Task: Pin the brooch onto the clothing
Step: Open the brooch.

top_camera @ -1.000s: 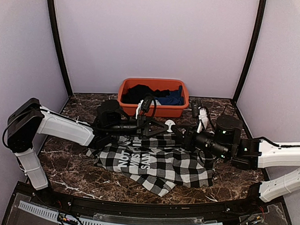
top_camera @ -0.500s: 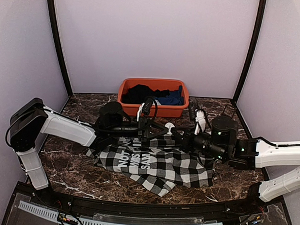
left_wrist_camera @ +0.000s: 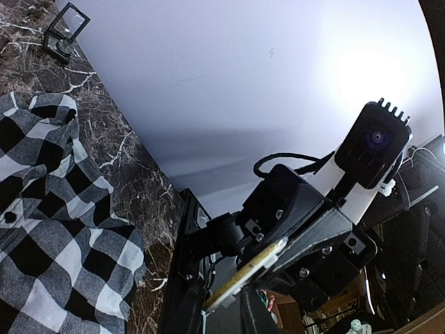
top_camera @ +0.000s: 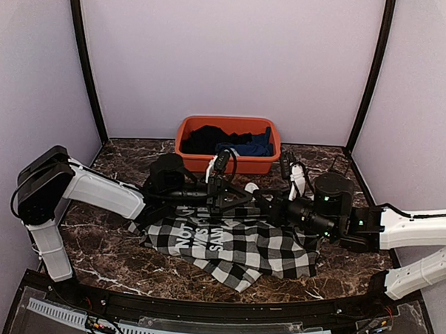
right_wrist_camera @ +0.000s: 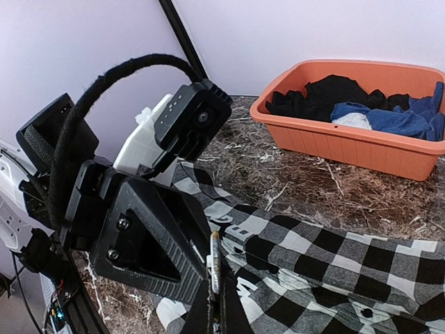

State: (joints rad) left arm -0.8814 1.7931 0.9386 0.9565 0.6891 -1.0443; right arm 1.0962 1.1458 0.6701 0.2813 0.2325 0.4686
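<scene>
Top external view has both arms reaching in over the far edge of the black-and-white buffalo-check shirt (top_camera: 238, 249), which lies spread on the marble worktop (top_camera: 105, 243) with its white block letters (top_camera: 204, 236) facing up. The orange basket (top_camera: 227, 165) behind it holds a black garment and a blue one, well apart from the work.

The left fingers (top_camera: 234, 198) and the right fingers (top_camera: 260, 202) meet tip to tip just above the shirt's collar end. From the right wrist, the right fingers are pressed together on a thin sliver with a pale tip that stands edge-on. I take it to be the brooch (right_wrist_camera: 214, 259), though its face shows only from above. The left wrist view shows the same sliver as a gold strip at the tips of the right fingers. The left fingers look narrow, but I cannot tell whether they touch the brooch or have any cloth between them.

The step in hand looks like the approach: the brooch is brought to the shirt and not yet fastened, as no pin shows in the cloth. The next move likely calls for the left fingers to lift or steady a fold of checked fabric near the collar. The right fingers would then tilt the brooch and push its pin through that fold without slipping off the thin edge.
</scene>
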